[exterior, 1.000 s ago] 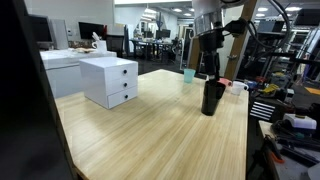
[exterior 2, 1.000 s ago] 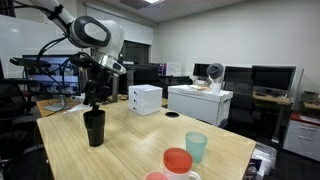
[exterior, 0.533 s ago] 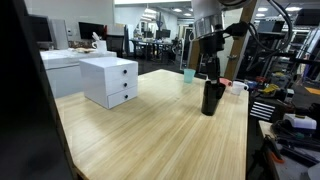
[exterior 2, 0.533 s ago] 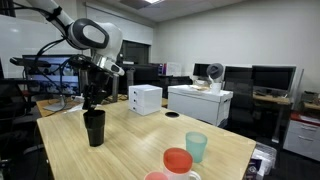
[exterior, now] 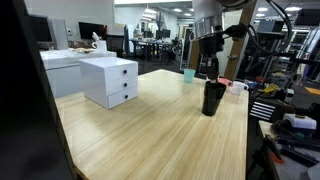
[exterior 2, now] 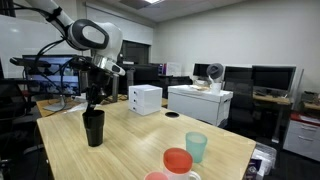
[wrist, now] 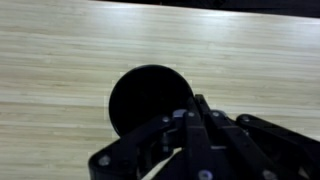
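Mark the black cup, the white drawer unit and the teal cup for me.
black cup (exterior: 212,100), exterior view, side wall
white drawer unit (exterior: 122,83), exterior view, drawer front
teal cup (exterior 2: 196,148), exterior view, side wall

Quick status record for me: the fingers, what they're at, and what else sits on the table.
surface: light wooden table
grasp: fingers shut
at the fingers: tall black cup, upright; fingers at its rim, the rim pinched between them
elsewhere on table: white three-drawer box, apart from the cup
other end: teal cup beside a red-rimmed mug
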### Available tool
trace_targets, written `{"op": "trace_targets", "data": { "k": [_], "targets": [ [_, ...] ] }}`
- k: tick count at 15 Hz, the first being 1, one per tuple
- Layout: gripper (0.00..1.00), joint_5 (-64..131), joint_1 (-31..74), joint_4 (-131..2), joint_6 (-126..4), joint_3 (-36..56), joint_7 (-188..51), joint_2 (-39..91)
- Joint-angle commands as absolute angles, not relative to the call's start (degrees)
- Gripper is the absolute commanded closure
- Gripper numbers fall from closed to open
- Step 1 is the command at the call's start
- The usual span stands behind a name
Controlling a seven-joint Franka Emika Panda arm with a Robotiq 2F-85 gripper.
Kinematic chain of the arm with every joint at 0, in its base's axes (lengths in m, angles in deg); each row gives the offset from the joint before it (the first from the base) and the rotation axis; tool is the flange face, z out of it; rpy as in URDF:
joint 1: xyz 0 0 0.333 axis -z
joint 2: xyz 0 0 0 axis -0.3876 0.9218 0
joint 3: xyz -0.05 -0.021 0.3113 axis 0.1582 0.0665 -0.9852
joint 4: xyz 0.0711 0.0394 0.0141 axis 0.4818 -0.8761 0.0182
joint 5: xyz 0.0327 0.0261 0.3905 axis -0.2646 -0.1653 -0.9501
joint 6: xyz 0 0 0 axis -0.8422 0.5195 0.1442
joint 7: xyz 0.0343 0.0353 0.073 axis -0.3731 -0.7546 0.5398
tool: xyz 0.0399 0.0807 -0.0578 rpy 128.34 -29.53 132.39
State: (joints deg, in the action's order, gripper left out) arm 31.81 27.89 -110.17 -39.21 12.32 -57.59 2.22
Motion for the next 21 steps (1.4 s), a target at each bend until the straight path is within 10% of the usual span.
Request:
{"op": "trace_targets", "data": {
  "k": [1,21],
  "targets": [
    [0.96,33.4,28.6,-111.4,-42.0,12.7,-58.1,1.3],
    [0.96,38.0,34.8,-74.6,-41.7,19.2,-59.8,26.3]
  ]
}}
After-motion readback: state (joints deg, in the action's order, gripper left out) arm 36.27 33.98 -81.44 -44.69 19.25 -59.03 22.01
